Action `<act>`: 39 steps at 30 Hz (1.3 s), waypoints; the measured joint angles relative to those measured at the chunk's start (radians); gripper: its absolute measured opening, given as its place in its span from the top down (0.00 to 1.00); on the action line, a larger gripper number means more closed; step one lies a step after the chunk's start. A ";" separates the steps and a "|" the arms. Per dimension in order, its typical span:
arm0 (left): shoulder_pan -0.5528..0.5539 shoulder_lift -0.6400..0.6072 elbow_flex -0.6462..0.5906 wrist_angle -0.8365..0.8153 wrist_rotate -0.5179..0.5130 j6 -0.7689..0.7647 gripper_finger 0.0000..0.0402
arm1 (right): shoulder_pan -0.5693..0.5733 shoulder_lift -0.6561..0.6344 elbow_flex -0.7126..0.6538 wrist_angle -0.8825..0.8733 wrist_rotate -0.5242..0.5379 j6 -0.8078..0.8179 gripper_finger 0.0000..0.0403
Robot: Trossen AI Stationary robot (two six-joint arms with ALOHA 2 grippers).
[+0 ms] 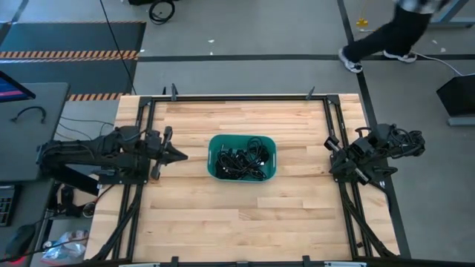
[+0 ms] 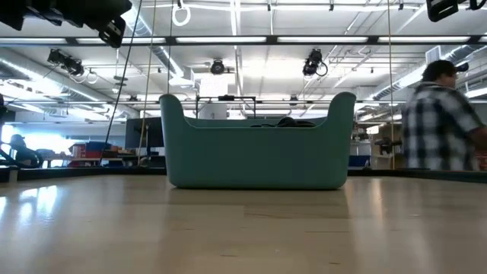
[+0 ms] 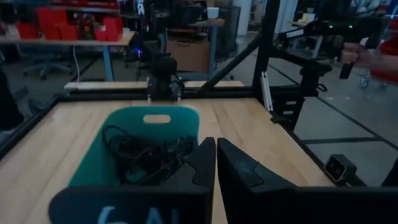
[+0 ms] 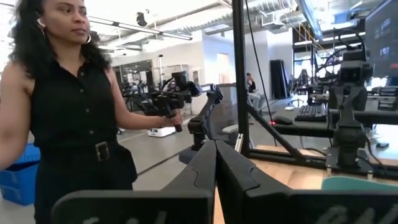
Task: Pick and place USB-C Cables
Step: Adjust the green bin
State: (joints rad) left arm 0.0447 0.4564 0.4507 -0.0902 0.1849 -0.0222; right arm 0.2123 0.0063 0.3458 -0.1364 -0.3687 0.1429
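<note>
Left tool: we see the left tool (image 1: 180, 155) hanging over the left part of the counter, its tips aimed at the tub. In the left wrist view its two dark fingers (image 3: 202, 163) press together, nothing between them.
Right tool: we find the right tool (image 1: 332, 147) at the right edge of the counter, by the frame rail. In its own wrist view the fingers (image 4: 208, 163) meet in one thin seam, and we spot no cable in them.
USB-C cables: we count no single cords here, only a black tangle; the USB-C cables (image 1: 245, 159) lie heaped inside the tub, well apart from both tools. The left wrist view shows the same dark loops (image 3: 146, 152) on the tub floor.
Tub: the teal tub (image 1: 213, 148) sits at the middle of the counter, between the two arms. From the low view we see its wall (image 2: 255, 156) upright, a bit of black peeking over the rim.
Counter: the pale wooden counter (image 1: 245, 215) is ringed by a black frame.
Room: a person (image 1: 386, 37) walks on the floor beyond the far right corner; a person in black (image 4: 68, 112) stands before the right wrist camera.
</note>
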 joint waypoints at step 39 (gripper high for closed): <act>-0.015 -0.217 -0.411 0.326 -0.035 -0.046 0.95 | 0.000 0.000 -0.001 -0.216 0.080 -0.106 0.96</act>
State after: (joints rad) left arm 0.0296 0.2394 0.0395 0.2359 0.1497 -0.0685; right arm 0.2122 0.0067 0.3450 -0.3520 -0.2882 0.0370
